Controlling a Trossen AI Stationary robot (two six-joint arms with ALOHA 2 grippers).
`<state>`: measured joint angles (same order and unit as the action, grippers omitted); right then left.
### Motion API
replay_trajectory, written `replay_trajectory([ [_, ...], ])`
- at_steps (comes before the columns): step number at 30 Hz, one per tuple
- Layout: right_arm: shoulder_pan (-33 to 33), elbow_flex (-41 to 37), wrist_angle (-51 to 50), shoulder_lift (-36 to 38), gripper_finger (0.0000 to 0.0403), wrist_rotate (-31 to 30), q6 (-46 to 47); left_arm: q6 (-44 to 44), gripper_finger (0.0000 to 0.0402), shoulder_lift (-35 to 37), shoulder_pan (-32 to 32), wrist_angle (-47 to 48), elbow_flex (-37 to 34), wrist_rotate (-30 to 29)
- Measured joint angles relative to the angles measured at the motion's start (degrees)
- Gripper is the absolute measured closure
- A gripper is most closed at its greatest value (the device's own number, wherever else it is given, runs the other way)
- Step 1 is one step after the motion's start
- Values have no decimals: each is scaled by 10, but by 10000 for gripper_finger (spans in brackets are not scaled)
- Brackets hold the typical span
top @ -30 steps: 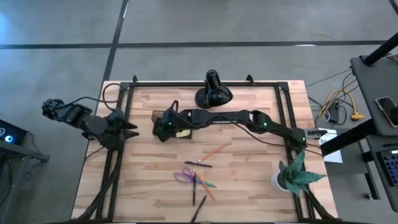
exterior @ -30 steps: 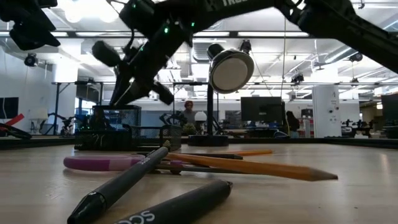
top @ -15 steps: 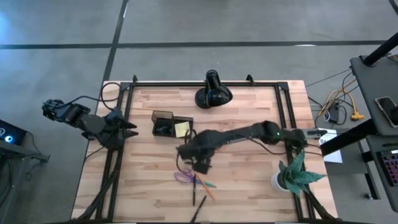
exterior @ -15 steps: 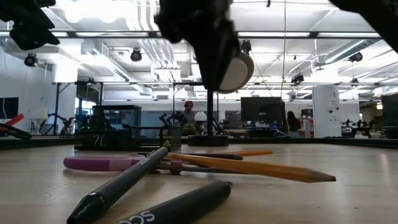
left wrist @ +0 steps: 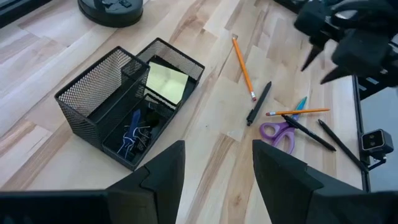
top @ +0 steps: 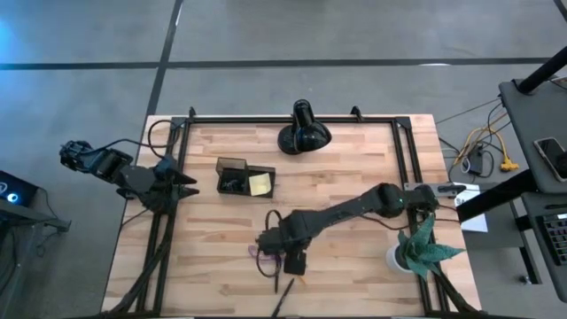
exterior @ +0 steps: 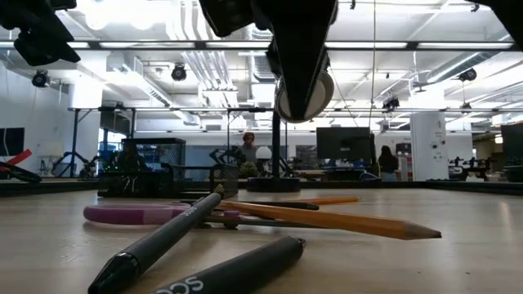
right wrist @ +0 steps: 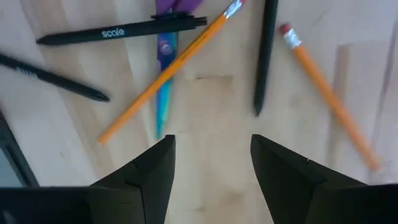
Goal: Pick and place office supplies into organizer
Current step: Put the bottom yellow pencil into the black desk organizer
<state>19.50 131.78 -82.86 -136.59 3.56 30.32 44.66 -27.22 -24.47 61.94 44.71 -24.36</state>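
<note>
The right gripper (right wrist: 211,180) is seen partly open and empty above the loose pens (right wrist: 121,31), pencils (right wrist: 168,71) and scissors (top: 261,252) at the table's near middle. These are judged light, stiff and apt to roll, best pinched mid-shaft. Farther back stands the mesh organizer (left wrist: 93,99), holding the sticky-note pad (left wrist: 165,84). The left gripper (left wrist: 214,180) waits open at the left edge.

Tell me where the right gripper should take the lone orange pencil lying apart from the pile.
Probably mid-shaft, from straight above, jaws across its length. The lone orange pencil lies flat on bare wood, clear of the black pen. The right gripper is open above it.
</note>
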Motion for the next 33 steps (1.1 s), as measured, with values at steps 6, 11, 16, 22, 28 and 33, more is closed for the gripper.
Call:
replay_trajectory([
  [6,42,-29,100,0,202,-9,133,-2,233,-4,0,0,-1,0],
  [11,26,-79,160,0,209,-37,250,-2,233,-5,0,0,-1,0],
  [16,14,-121,201,-1,218,-39,265,-1,233,-5,0,0,-1,0],
  [22,5,-144,235,-1,228,-36,280,-1,233,-5,0,0,-1,0],
  [28,-6,-144,239,-1,237,-39,291,-1,233,-5,0,0,-1,0],
  [33,-9,-146,242,-2,245,-37,281,-1,233,-5,0,0,-1,0],
])
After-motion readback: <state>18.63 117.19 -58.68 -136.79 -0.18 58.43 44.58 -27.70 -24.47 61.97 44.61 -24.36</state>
